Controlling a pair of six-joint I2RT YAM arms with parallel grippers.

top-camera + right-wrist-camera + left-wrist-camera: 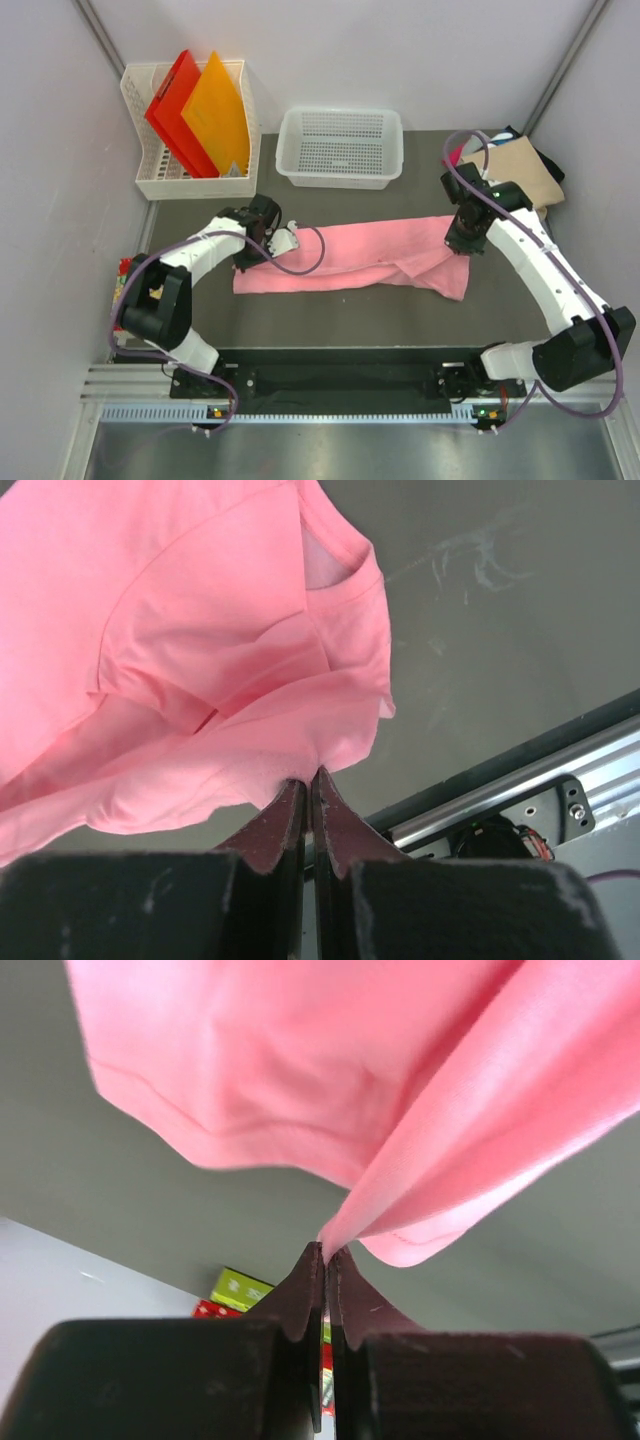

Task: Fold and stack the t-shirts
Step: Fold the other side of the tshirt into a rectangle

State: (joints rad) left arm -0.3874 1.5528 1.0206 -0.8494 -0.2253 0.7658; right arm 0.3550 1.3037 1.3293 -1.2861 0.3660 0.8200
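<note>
A light pink t-shirt (350,262) lies stretched across the dark table as a long band. My left gripper (255,245) is shut on its left end; in the left wrist view the pink cloth (330,1090) hangs from the closed gripper (326,1252). My right gripper (462,245) is shut on its right end; in the right wrist view the cloth (200,680) is pinched in the gripper (309,776), with the neckline showing. Folded shirts (520,165), tan on top with black and magenta under it, lie at the back right.
A white mesh basket (340,147) stands at the back middle. A white rack (190,125) with red and orange folders stands at the back left. Grey walls close in left and right. Small coloured boxes (125,275) lie at the table's left edge.
</note>
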